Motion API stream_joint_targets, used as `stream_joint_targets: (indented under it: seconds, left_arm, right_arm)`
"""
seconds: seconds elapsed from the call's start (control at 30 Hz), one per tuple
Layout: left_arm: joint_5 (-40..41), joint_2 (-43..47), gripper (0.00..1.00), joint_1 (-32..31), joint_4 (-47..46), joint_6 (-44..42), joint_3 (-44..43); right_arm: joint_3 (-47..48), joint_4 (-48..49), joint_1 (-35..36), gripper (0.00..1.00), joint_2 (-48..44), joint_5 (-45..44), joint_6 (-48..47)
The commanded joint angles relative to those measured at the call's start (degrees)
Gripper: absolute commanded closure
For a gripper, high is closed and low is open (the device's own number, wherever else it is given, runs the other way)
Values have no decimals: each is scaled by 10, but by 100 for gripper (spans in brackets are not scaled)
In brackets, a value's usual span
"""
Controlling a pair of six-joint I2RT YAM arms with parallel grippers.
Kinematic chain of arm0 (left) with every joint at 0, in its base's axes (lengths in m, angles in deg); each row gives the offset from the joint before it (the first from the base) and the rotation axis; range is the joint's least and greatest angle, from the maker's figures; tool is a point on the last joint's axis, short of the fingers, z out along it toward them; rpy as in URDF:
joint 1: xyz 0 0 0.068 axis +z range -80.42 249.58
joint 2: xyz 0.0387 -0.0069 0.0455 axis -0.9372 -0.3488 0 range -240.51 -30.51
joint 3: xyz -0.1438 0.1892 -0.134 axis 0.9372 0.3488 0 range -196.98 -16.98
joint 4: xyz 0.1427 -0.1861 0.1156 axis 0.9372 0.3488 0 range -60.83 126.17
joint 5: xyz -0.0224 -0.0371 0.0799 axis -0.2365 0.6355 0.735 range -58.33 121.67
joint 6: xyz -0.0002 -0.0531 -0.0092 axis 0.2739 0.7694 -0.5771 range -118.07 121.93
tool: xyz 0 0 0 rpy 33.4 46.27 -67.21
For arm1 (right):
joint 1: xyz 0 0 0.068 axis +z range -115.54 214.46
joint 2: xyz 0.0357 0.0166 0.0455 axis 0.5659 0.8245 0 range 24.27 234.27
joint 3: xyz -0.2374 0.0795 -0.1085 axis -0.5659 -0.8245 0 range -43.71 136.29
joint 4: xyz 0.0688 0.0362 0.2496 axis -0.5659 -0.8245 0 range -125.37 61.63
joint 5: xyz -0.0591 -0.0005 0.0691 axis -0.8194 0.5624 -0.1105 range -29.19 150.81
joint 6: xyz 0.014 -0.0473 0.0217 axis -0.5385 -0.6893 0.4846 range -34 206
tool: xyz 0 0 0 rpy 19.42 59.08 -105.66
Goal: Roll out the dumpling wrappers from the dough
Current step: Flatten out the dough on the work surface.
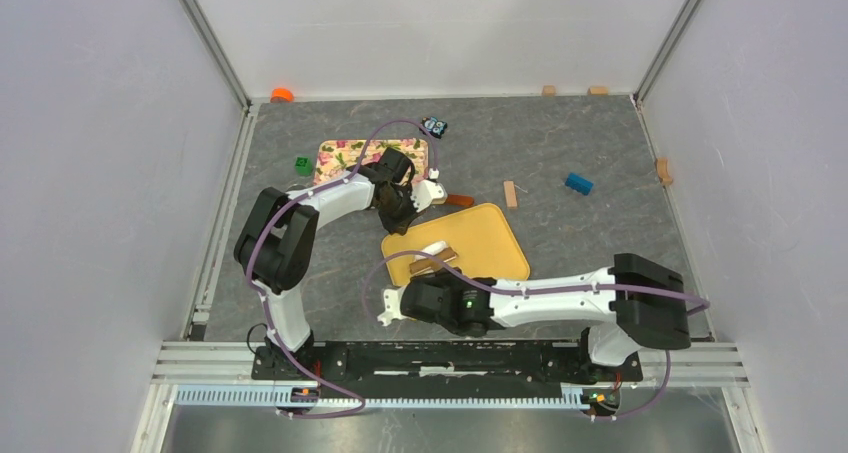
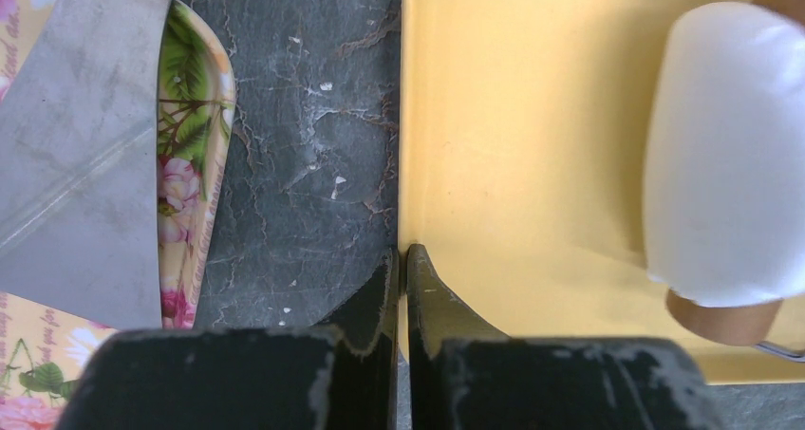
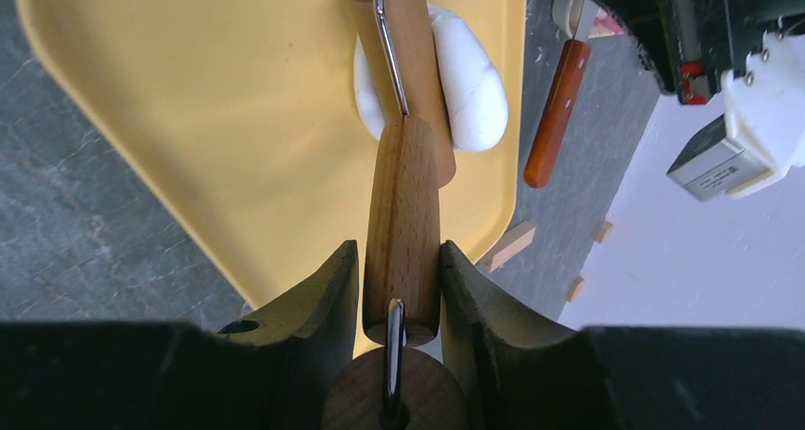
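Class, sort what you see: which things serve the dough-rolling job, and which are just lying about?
For the job: dough, wooden roller, yellow tray.
Lying about: blue block, green block, orange cap, wooden stick.

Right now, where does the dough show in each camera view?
Top external: dough mid-frame, on the left part of the yellow tray.
Left wrist: dough fills the right edge.
Right wrist: dough at top centre, under the wooden roller.
Shared landmark: the yellow tray.
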Motion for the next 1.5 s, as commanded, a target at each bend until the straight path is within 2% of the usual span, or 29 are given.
stream_joint_targets:
  seconds: [0.0, 0.13, 0.3, 0.5, 0.6, 0.93, 1.2, 1.47]
  left_arm:
    - [7, -54, 98, -3, 6, 14, 25]
    - [8, -56, 98, -3, 6, 15, 24]
    - [10, -58, 98, -3, 6, 16, 23]
    - [9, -57, 98, -3, 6, 15, 23]
    - [8, -57, 98, -3, 6, 15, 24]
    - [9, -57, 98, -3, 6, 16, 23]
    - [8, -56, 98, -3, 6, 15, 24]
    - [9, -57, 98, -3, 6, 16, 23]
  right_arm:
    - [-74, -88, 9, 100, -3, 134, 79]
    - [-72, -58, 4, 100, 15, 107, 54]
    - [-10, -59, -4, 100, 60, 95, 24]
    - [-43, -129, 34, 100, 25, 115, 89]
    - [-72, -128, 41, 100, 4, 125, 110]
    - [-17, -71, -3, 100, 65, 102, 22]
    - [-61, -164, 53, 100, 24, 146, 109]
    - [-24, -96, 4, 100, 83, 134, 23]
